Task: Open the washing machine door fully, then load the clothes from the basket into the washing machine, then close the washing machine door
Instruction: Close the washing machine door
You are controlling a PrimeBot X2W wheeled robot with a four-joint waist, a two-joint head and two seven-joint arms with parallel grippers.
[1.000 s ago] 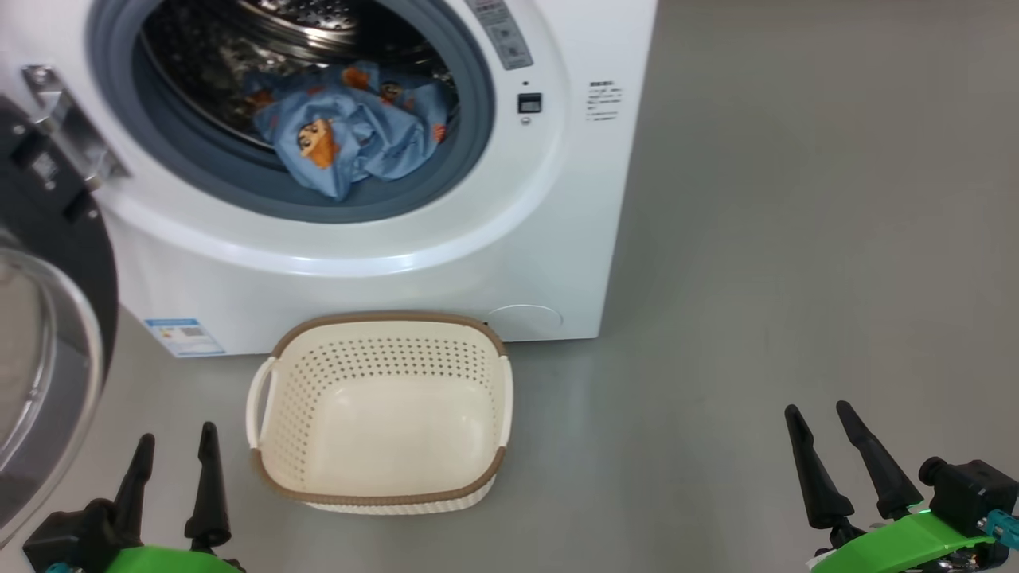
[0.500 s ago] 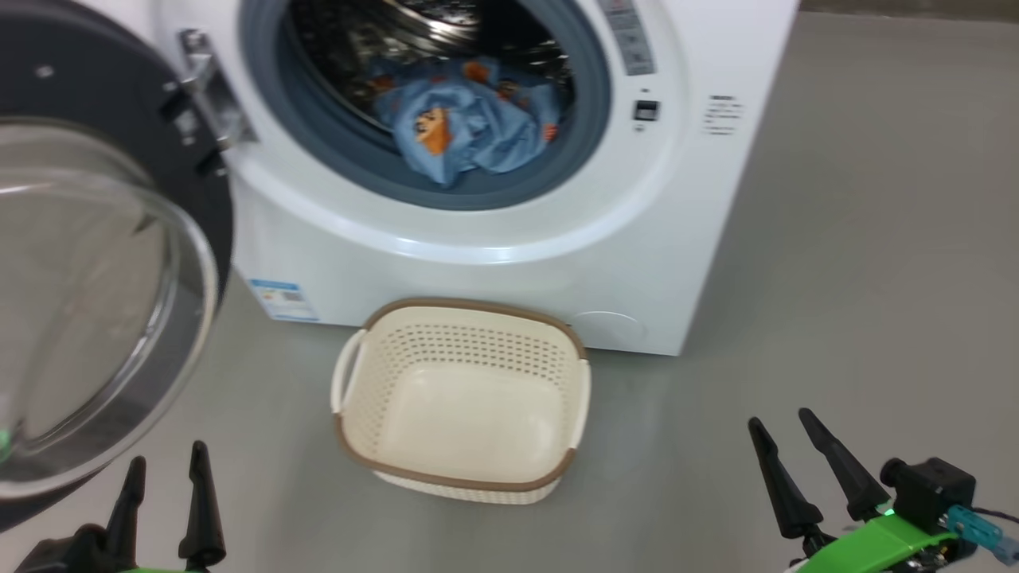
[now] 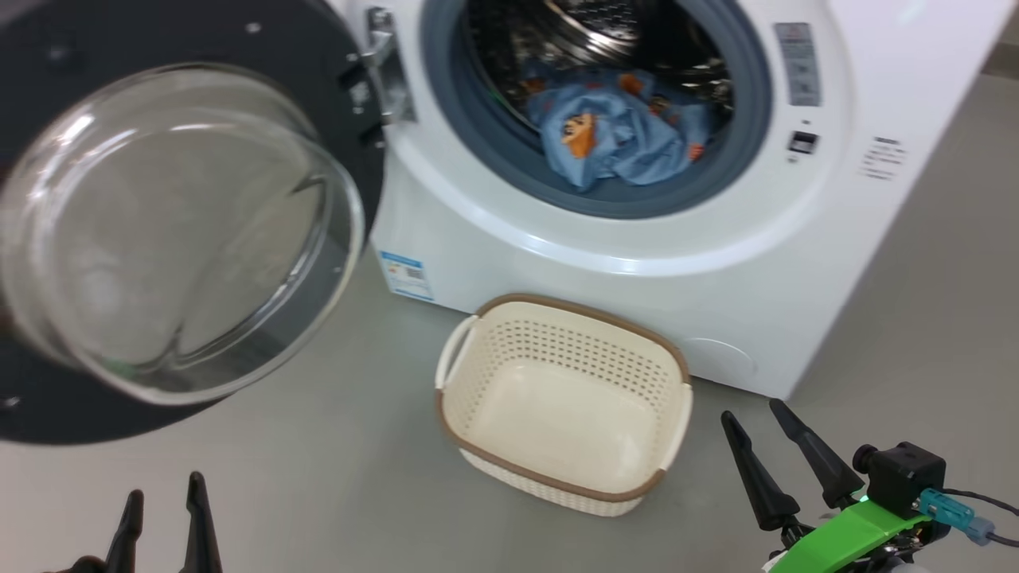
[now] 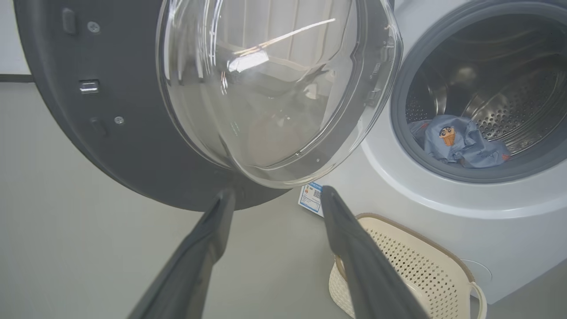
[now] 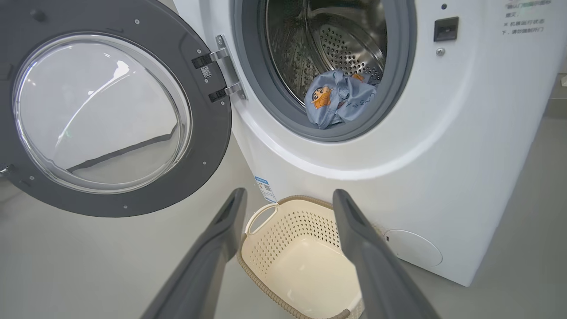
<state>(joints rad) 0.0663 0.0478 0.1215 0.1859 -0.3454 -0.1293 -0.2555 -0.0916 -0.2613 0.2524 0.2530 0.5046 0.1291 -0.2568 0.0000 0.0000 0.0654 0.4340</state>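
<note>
Left pincer [image 4: 278, 191] spread, door [image 4: 110, 133] perhaps just beyond

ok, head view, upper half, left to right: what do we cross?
washing machine door, swung open → metal hinge → clothes → dark latch socket → small printed note. Left out: the basket, lower down and overlapping the clothes' span.

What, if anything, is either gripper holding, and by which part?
Nothing is held. The left gripper and the right gripper stand open, nothing between their fingers, clear of the basket and the washing machine door; the clothes lie in the drum.
</note>
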